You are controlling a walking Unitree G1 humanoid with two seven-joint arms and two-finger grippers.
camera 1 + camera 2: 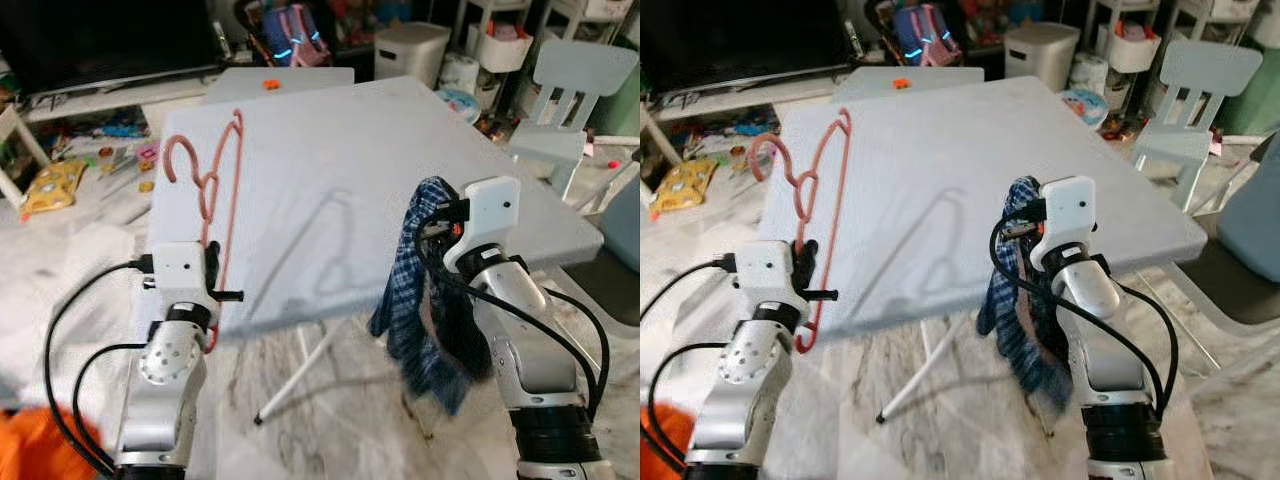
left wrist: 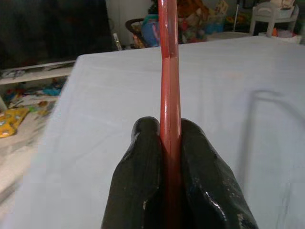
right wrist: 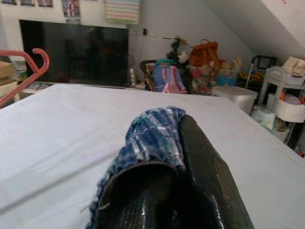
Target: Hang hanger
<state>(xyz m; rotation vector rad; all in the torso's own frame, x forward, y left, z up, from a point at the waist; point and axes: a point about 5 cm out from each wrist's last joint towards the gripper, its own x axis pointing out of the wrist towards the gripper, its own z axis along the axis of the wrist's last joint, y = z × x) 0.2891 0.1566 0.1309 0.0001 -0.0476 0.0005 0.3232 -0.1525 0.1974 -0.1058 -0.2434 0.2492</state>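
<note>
Nearest the camera, at the front edge of the pale blue folding table (image 1: 330,150), both silver arms are raised. On the robot's left, the left gripper (image 2: 170,143) has its two black fingers (image 2: 143,171) pressed together on the thin bar of a salmon-red hanger (image 1: 212,190), which stands upright from the gripper with its hook curling over at the top, above the table's left edge. The hanger casts a grey shadow (image 1: 325,240) across the tabletop. On the robot's right, the right gripper (image 3: 176,138) is clamped on a blue plaid cloth (image 1: 420,300); the cloth is bunched between the fingers and hangs down off the table's front edge, beside the arm's black cables. Below the table a white leg (image 1: 295,385) slants down to the marbled floor (image 1: 350,420). Beyond the far right corner stands a pale blue child's chair (image 1: 562,100). Farther back are a white bin (image 1: 410,50), a pink and blue backpack (image 1: 292,35), a dark television screen (image 1: 100,35), and toys scattered on the floor at the left.
</note>
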